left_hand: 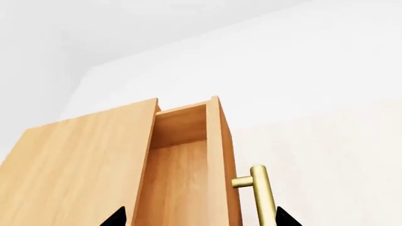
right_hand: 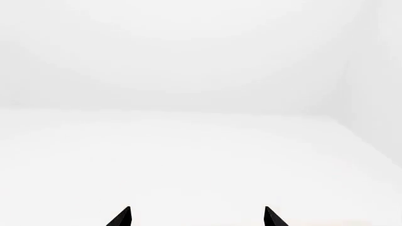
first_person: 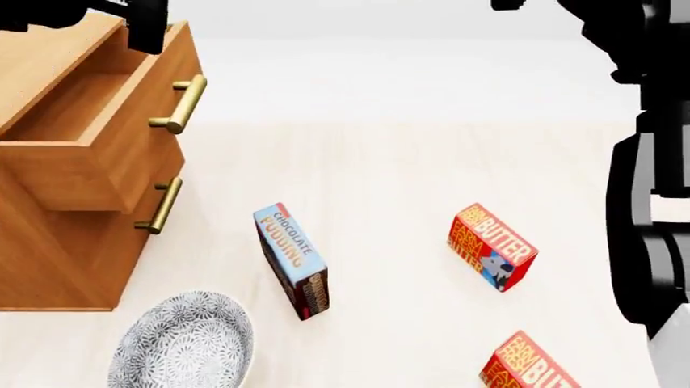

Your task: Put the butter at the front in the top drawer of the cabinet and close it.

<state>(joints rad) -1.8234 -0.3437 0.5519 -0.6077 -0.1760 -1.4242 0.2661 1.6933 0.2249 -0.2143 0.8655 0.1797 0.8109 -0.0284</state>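
Two butter cartons lie on the pale floor: one (first_person: 492, 246) in the middle right and the nearer one (first_person: 534, 368) at the head view's bottom edge, partly cut off. The cabinet (first_person: 54, 259) stands at the left with its top drawer (first_person: 65, 174) pulled open and empty. The drawer also shows in the left wrist view (left_hand: 179, 155) with its brass handle (left_hand: 261, 193). My left gripper (left_hand: 201, 219) is open above the drawer's front board and handle, touching nothing. It shows dark at the head view's top left (first_person: 145, 20). My right gripper (right_hand: 196, 217) is open and empty, raised high, facing blank white.
A blue chocolate pudding box (first_person: 291, 259) stands on edge between the cabinet and the butters. A grey patterned bowl (first_person: 183, 343) sits in front of the cabinet. The lower drawer's handle (first_person: 161, 204) is shut in. My right arm (first_person: 636, 162) runs down the right edge.
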